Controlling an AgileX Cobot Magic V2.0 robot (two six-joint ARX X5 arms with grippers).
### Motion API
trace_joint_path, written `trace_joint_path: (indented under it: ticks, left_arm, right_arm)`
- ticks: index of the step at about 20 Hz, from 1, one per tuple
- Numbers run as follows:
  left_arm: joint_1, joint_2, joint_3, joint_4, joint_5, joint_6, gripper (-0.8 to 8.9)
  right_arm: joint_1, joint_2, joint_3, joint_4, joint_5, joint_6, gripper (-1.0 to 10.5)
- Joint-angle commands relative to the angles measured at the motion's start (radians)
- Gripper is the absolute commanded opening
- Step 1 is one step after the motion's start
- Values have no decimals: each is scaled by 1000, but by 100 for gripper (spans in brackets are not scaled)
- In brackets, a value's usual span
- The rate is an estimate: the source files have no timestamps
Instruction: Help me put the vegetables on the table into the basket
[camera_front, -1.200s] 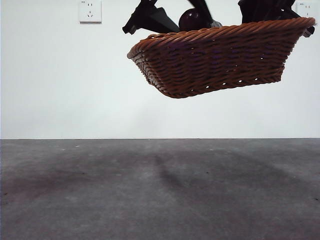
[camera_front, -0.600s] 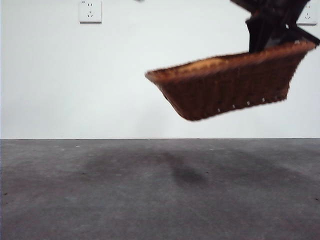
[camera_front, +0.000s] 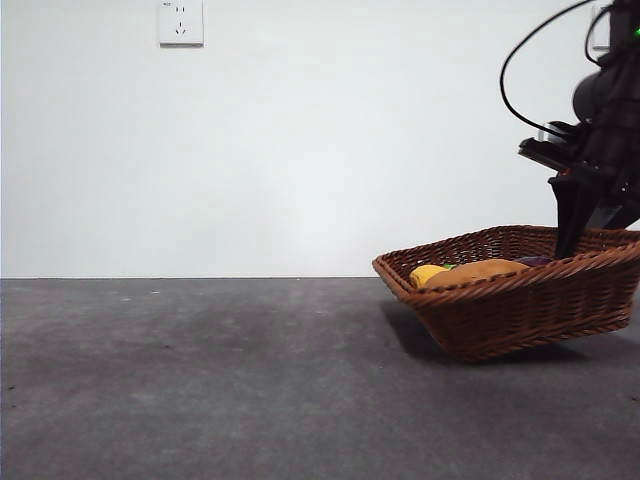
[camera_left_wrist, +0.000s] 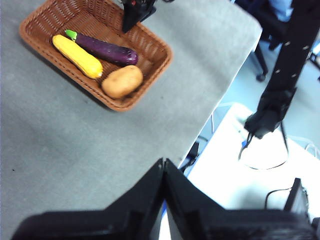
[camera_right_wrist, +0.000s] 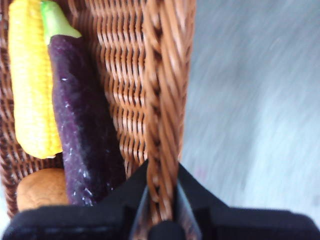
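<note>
Front view: the basket (camera_front: 520, 300) sits tilted on the table (camera_front: 200, 380), the right hand (camera_front: 572, 235) pinching its rim; releasing carelessly could rock it. Left wrist view: corn (camera_left_wrist: 77, 55), eggplant (camera_left_wrist: 105, 48), potato (camera_left_wrist: 122, 81) inside; the left hand (camera_left_wrist: 164, 167) pressed together, well apart. Right wrist view: jaws clamp the braid; dragging might spill vegetables.

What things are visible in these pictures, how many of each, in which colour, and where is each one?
basket: one, brown wicker, on the table near its edge, slightly tilted in the front view.
corn: one, yellow, inside the basket, beside the eggplant.
eggplant: one, dark purple with green stem, inside the basket.
potato: one, tan-brown, inside the basket.
table: one, dark grey, under the basket.
wall socket: one, white, on the white wall.
right tool: one, black, shut on the basket's braided rim.
left tool: one, black, jaws shut, raised above the table's edge, holding nothing.
</note>
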Motion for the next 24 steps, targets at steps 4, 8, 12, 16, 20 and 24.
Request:
trace_joint_path:
  ticks: [4,8,12,16,20,24]
  left_arm:
    - [-1,-53,-4,3,0,-60,-4]
    - [-1,-50,-4,3,0,-66,-4]
    - [-1,-50,-4,3,0,-65,-4]
    - [-1,-50,-4,3,0,-61,-4]
    - [-2,-57,-4,2,0,-49,-3]
    - [-2,-92,-4,2,0,3,-3]
  right_arm:
    - [-23,96,-4,52,-138,-41,-11]
    - [-23,166,-4,53,-135,-64,-11]
    - [-22,172,-3,63,-134,-75,226]
    - [-22,150,-3,34,-79,-67,540]
    - [-21,8,-3,11,-70,-63,536]
    - [-20,-240,-3,-94,37,-60,532]
